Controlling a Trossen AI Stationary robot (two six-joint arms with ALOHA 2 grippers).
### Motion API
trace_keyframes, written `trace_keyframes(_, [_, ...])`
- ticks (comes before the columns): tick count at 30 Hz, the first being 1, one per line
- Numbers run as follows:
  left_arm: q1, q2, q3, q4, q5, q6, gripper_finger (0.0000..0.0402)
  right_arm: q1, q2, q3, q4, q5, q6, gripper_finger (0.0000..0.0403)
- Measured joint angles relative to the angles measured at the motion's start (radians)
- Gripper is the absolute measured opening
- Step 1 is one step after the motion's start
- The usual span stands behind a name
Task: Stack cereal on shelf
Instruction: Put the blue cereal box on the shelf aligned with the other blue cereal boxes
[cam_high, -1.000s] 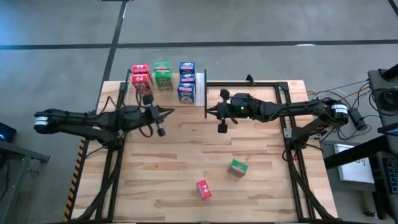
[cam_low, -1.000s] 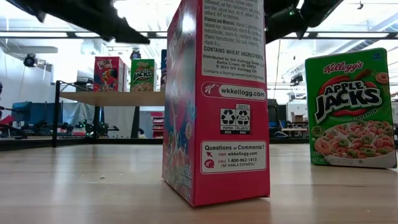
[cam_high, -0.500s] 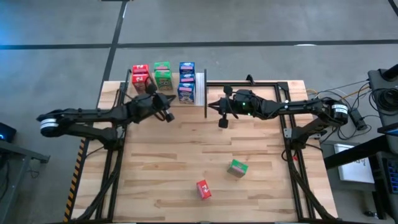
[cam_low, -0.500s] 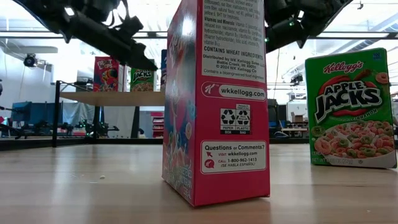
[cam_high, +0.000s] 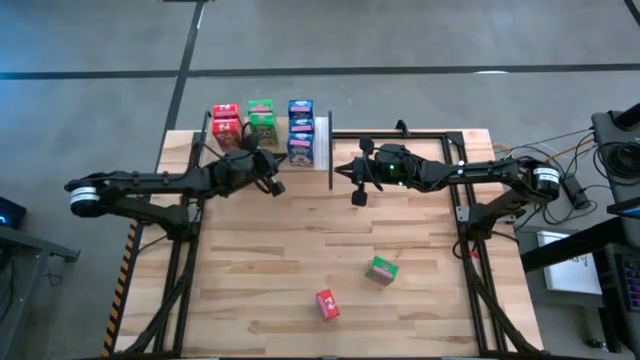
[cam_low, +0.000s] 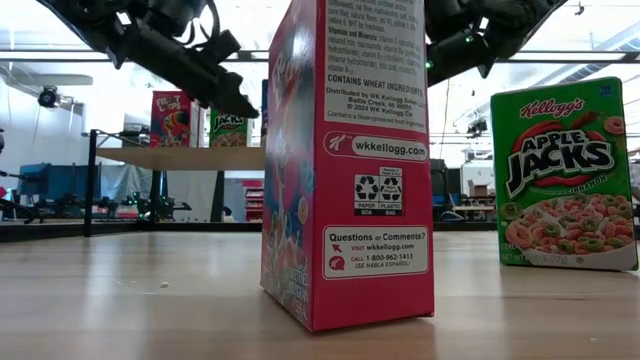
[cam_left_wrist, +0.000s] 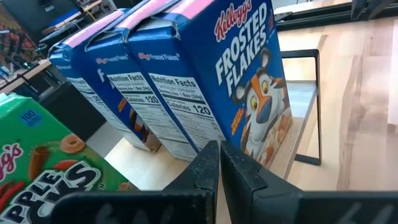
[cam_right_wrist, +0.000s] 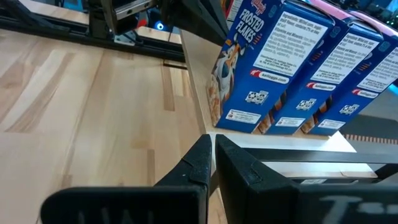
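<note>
I judge seven boxes are shelved and two are left: the shelf (cam_high: 322, 143) holds the rows, while the green box (cam_high: 381, 270) and red box (cam_high: 327, 305) stand well apart on the table (cam_high: 420, 300). Next I must reach back for one. Left gripper (cam_high: 275, 184) and right gripper (cam_high: 357, 197) hover by the shelf, both pressed together, empty.

3 blue boxes (cam_high: 300, 131), 3 red boxes (cam_high: 225, 122), 3 green boxes (cam_high: 262, 121); 1 shelf (cam_high: 321, 142); 2 arms.
</note>
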Motion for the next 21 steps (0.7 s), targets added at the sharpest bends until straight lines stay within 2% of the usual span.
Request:
trace_keyframes(7, [-0.002, -0.010, 0.006, -0.024, 0.005, -0.016, 0.0000, 0.000, 0.000, 0.000, -0.006, 0.000, 0.000, 0.0013])
trace_keyframes(12, [-0.002, -0.010, 0.006, -0.025, 0.060, -0.019, 0.0000, 0.000, 0.001, 0.000, -0.006, 0.001, 0.000, 0.0013])
trace_keyframes(21, [-0.002, -0.011, 0.006, -0.033, 0.052, -0.024, 0.0000, 0.000, 0.001, 0.000, -0.006, 0.001, 0.004, 0.0013])
